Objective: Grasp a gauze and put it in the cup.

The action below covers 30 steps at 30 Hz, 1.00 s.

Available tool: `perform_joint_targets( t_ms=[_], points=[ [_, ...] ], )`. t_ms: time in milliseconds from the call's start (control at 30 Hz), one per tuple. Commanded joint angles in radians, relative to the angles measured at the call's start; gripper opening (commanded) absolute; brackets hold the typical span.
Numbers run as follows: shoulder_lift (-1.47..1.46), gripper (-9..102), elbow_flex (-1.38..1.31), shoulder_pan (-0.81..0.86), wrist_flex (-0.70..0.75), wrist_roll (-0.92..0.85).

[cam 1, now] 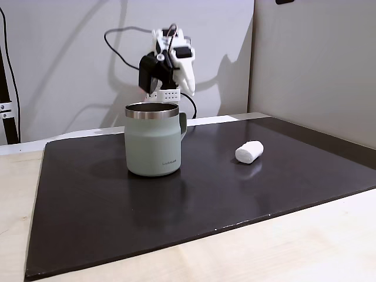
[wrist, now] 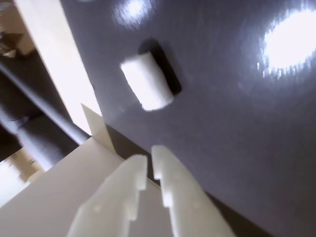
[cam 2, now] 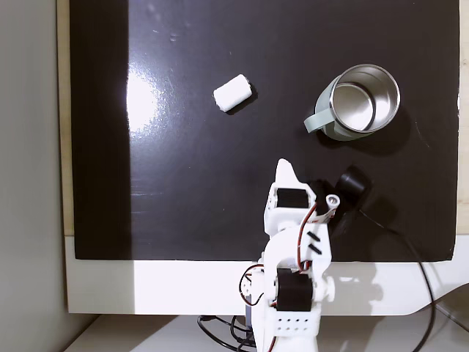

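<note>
The gauze [wrist: 147,81] is a small white roll lying on its side on the black mat [cam 1: 176,205]. In both fixed views the gauze [cam 1: 249,151] [cam 2: 233,92] lies apart from the cup [cam 1: 154,141], a sage-green mug with a steel rim [cam 2: 366,68] that stands upright with nothing visible inside. My gripper [wrist: 149,158] is shut with nothing between its white fingers, and its tips point toward the gauze from a distance. It hangs raised behind the cup [cam 1: 190,89], near the mat's edge by the arm's base [cam 2: 284,169].
The black mat [cam 2: 183,183] covers most of a light wooden table [cam 1: 294,247]. Cables [cam 2: 410,257] trail from the arm's base across the mat's edge. A grey wall [cam 1: 311,59] stands behind the table.
</note>
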Motion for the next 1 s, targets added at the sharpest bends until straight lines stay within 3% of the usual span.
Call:
perform_joint_targets(
  t_ms=[0, 400, 633, 967],
  points=[
    [-0.241, 0, -0.316, 0.011, 0.095, -0.008],
    [-0.868, 1, -0.928, 0.021, 0.39, -0.02],
    [-1.224, 15, -1.269, -0.011, 0.583, -0.075],
    [-1.666, 23, -1.802, -0.057, 0.799, -0.173]
  ],
)
